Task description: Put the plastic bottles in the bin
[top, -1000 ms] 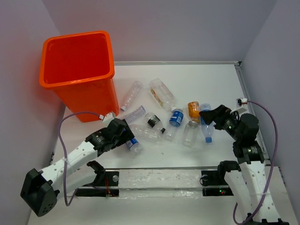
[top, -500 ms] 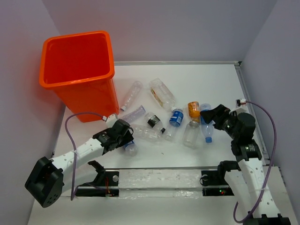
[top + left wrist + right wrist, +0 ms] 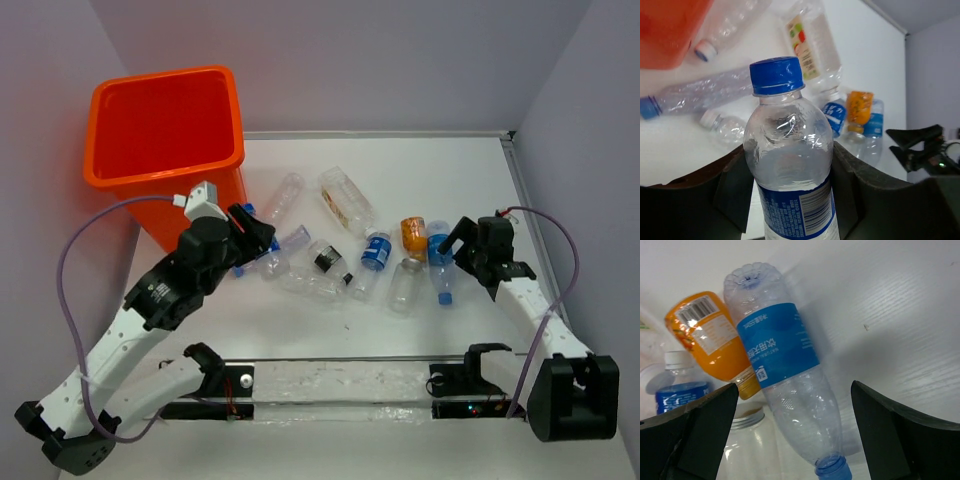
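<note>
The left end effector [image 3: 250, 232] pinched the held bottle [image 3: 789, 145]. The wrist view cut off its base. Its blue label showed a barcode, but the print was too blurred to read. The right end effector [image 3: 458, 238] stood spread wide over a second bottle [image 3: 782, 375] lying on the worktop [image 3: 420, 170]. That bottle's blue label bore Chinese characters. An orange bottle [image 3: 715, 347] with a barcode touched it on the left. The bin [image 3: 165, 172] stood just beyond the left end effector, and other bottles [image 3: 345, 200] lay to that end effector's right.

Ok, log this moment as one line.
left hand: shut on blue-capped bottle, beside bin | right hand: open over blue-label bottle | other bottles: on table
</note>
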`<action>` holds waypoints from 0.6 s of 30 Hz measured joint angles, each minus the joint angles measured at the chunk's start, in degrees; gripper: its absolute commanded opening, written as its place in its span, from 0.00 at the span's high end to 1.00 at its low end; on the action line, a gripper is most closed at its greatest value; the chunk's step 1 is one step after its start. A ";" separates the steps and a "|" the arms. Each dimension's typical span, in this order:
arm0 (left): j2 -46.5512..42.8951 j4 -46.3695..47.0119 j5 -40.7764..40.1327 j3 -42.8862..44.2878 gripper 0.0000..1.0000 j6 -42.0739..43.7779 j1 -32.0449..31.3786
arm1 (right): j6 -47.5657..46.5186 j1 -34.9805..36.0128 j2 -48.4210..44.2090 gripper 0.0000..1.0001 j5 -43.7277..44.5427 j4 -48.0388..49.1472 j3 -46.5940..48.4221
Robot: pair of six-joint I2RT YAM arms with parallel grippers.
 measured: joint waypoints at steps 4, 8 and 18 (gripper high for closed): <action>4.72 0.74 -3.30 14.88 0.69 6.14 0.00 | -1.49 0.00 8.52 0.01 0.00 0.48 3.91; 12.09 2.95 -7.63 30.27 0.64 12.85 0.02 | -2.78 0.00 14.75 0.01 -1.27 1.49 6.36; 29.94 9.77 -18.21 55.69 0.57 25.88 6.97 | -3.78 0.00 21.00 0.08 -1.90 2.08 8.09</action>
